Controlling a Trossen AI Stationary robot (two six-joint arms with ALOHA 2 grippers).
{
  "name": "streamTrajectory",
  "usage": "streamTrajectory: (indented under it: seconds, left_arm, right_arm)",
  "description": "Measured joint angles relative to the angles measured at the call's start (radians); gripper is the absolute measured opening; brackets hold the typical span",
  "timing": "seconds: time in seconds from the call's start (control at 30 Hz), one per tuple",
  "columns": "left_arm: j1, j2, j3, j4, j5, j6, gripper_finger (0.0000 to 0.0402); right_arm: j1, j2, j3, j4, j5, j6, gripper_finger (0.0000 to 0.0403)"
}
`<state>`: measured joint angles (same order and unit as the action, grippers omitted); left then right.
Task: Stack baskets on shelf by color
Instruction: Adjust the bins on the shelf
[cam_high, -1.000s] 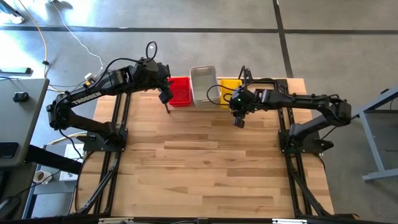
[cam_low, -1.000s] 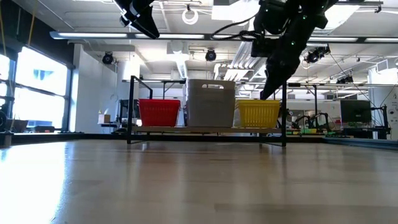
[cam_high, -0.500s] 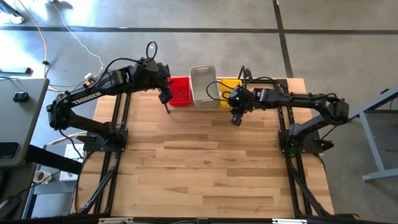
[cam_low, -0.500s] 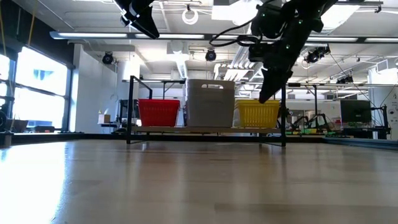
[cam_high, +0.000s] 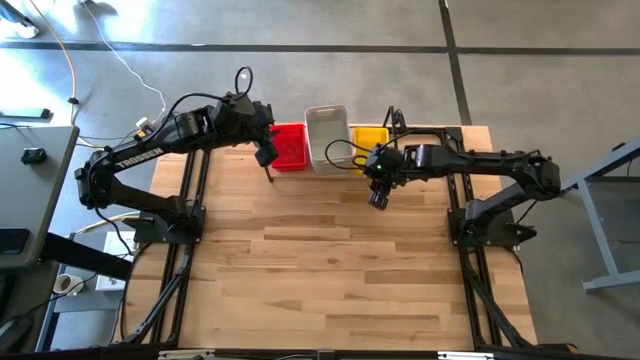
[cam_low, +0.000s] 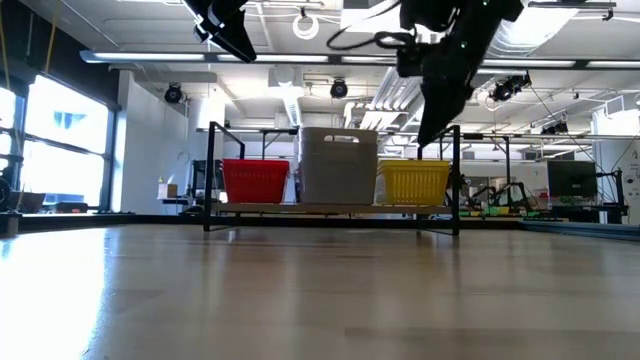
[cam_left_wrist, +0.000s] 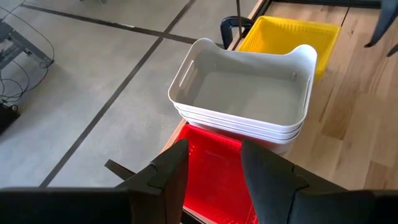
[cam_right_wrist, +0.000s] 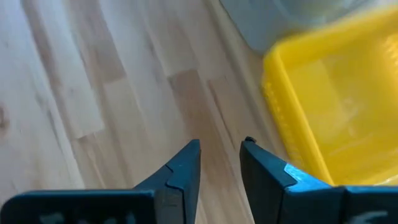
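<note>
While you look down from above, the wooden tabletop (cam_high: 330, 260) fills most of your view, bare across its near part, with the shelf (cam_low: 330, 209) standing along its far edge on thin black posts. On that shelf you have three groups of baskets in a row: the red basket (cam_high: 290, 147) toward the left arm's side, the stack of clear-grey baskets (cam_high: 327, 138) in the middle, and the yellow basket (cam_high: 370, 139) toward the right arm's side. From the level camera the grey stack (cam_low: 339, 165) stands taller than the red (cam_low: 255, 181) and yellow (cam_low: 416, 182) ones beside it. Your left tool (cam_high: 266, 157) hangs above the near edge of the red basket, holding nothing, its two fingers (cam_left_wrist: 172, 176) parted with a clear gap between them. Your right tool (cam_high: 377, 197) hovers over bare tabletop just in front of the shelf, near the yellow basket's front corner, also empty; its fingers (cam_right_wrist: 180, 171) stand a little apart with wood showing between them. From the left wrist you can count three nested rims in the grey stack (cam_left_wrist: 249, 93).
</note>
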<state>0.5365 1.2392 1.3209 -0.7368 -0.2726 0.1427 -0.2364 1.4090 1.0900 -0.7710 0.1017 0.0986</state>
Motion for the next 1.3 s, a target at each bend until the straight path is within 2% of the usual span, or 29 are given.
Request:
streamTrajectory:
  seconds: [0.2,0.37,0.57,0.93,1.13,1.3]
  left_arm:
    - [0.000,0.000,0.000,0.000,0.000,0.000,0.0137]
    - [0.000,0.000,0.000,0.000,0.000,0.000,0.0137]
    - [0.000,0.000,0.000,0.000,0.000,0.000,0.0137]
    - [0.000,0.000,0.000,0.000,0.000,0.000,0.0137]
    - [0.000,0.000,0.000,-0.001,0.000,-0.007,0.0137]
    - [0.000,0.000,0.000,-0.001,0.000,-0.007,0.0137]
  right_arm:
    - [0.021,0.000,0.073,0.001,0.017,-0.153,0.0098]
    - [-0.007,0.030,0.076,0.043,-0.061,-0.278,0.0098]
    - [-0.012,0.123,0.075,0.055,-0.095,-0.387,0.0098]
    - [-0.013,0.232,0.075,0.037,-0.042,-0.474,0.0098]
    - [-0.017,0.236,0.075,0.026,0.023,-0.470,0.0098]
    - [-0.047,0.236,0.074,0.013,0.030,-0.475,0.0098]
